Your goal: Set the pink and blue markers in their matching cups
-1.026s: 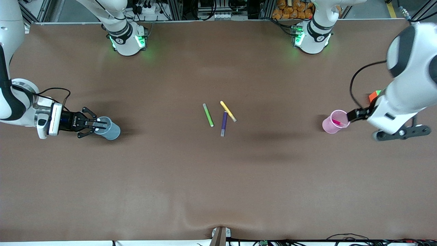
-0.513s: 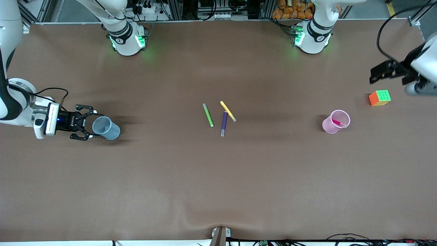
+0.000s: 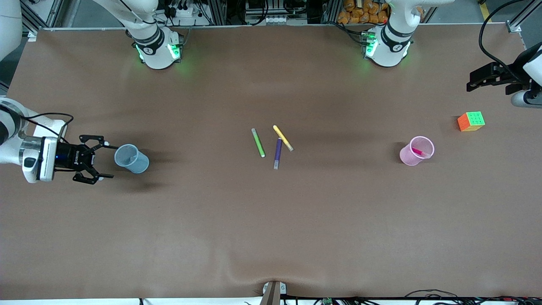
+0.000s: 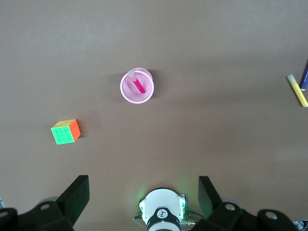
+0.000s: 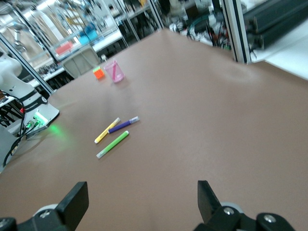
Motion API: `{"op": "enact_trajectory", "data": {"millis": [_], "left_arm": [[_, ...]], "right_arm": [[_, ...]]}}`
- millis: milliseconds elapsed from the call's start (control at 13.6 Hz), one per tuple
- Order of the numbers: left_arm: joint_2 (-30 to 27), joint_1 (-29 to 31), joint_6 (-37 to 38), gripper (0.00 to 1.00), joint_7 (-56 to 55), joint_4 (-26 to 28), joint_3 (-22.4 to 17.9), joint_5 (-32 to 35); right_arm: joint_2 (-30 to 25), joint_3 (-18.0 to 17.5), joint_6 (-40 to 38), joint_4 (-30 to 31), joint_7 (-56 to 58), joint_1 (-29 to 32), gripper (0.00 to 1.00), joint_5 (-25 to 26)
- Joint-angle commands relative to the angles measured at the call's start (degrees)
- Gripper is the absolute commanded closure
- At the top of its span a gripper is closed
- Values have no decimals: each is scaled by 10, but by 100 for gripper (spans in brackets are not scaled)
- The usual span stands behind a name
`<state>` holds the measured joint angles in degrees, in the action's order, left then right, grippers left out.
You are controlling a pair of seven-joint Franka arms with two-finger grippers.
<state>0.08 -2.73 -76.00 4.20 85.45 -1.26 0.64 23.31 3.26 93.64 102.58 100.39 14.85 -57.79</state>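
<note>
The right gripper (image 3: 98, 158) is hovering well above the table at the right arm's end, its black fingers (image 3: 91, 138) standing wide apart with nothing between them. Just beside its fingertips the small light blue translucent mesh-walled cup (image 3: 131, 158) is sitting upright on the brown table (image 3: 271, 237); whether the blue marker is lying inside it cannot be told.

At the middle of the table three slim markers are lying close together: a green marker (image 3: 258, 142), a purple marker (image 3: 277, 153) and a yellow marker (image 3: 283, 137), the purple one's upper end nearly meeting the yellow one.

Toward the left arm's end the small pale pink translucent cup (image 3: 416, 150) is standing upright, and the bright magenta-pink marker (image 4: 135, 83) is leaning inside it, its greyish end at the rim. Near it, a multicoloured puzzle cube (image 3: 471, 121) is resting on the table.

The left gripper (image 3: 487, 79) is hanging high over the table's edge at that end, jaws spread wide and empty.
</note>
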Motion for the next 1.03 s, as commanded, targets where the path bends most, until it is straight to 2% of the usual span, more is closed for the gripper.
{"op": "enact_trajectory", "data": {"millis": [0,147,440,733,806,953], "left_arm": [[-70,-1,-47,0,-10,79,3,3],[-79,-1,-64,0,-10,97,5,7],[-63,-1,-65,0,-2,57,1,9],[-62,0,-53,0,-13,59,4,9],[-60,1,-53,0,-17,59,5,10],[-58,1,-53,0,-10,58,1,9]], "right_arm": [[-56,1,21,-23,-160,-37,0,81],[-90,1,36,-31,-269,-59,0,146],[-164,-4,49,-33,-494,-100,0,303],[-212,-8,37,-54,-668,-126,0,429],[-225,-12,28,-56,-715,-133,0,465],[-248,-44,8,-57,-825,-134,0,527]]}}
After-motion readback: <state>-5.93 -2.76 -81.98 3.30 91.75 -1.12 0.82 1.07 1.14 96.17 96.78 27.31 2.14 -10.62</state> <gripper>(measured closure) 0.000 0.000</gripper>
